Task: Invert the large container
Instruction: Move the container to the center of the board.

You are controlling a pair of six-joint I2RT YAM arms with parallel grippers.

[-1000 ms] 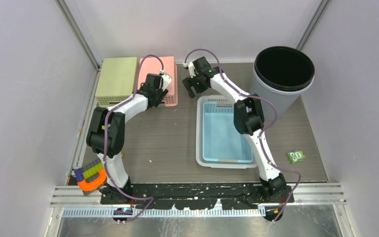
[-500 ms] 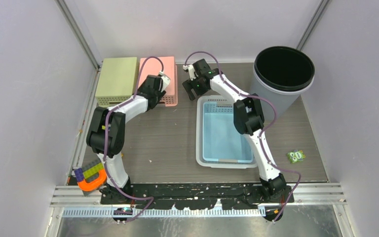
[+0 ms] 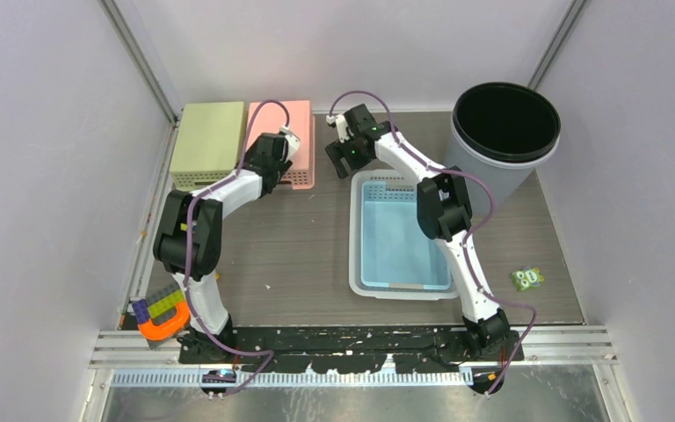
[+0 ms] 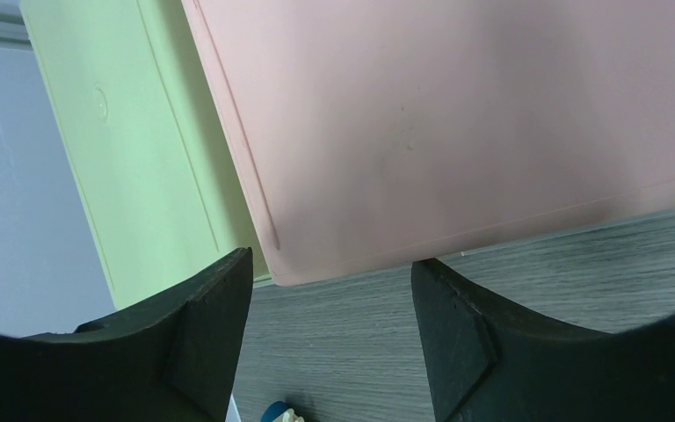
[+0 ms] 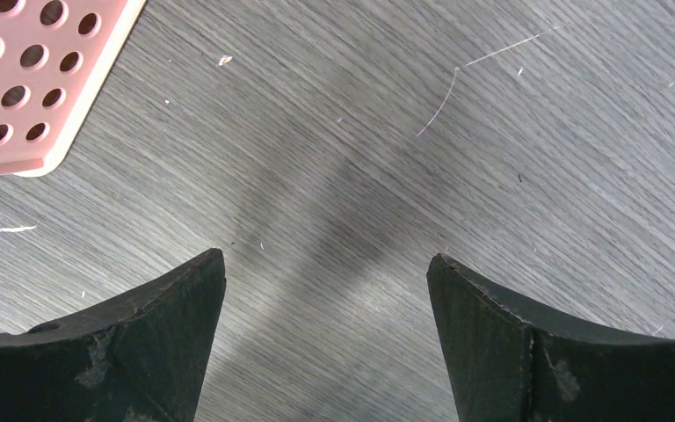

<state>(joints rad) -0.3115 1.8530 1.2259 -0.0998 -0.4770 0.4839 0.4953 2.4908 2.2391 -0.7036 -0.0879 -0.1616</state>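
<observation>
The left gripper (image 4: 330, 264) stood partly open and empty over the near edge of the overturned pink plastic container (image 4: 457, 123), beside an overturned green one (image 4: 141, 158). The right gripper (image 5: 325, 264) gaped wide, empty, above the bare grey wood-grain counter (image 5: 360, 132). The large light-blue rectangular tub (image 3: 400, 237) sat upright right of centre, near a grey round bin (image 3: 479, 171). Pale walls enclosed everything.
</observation>
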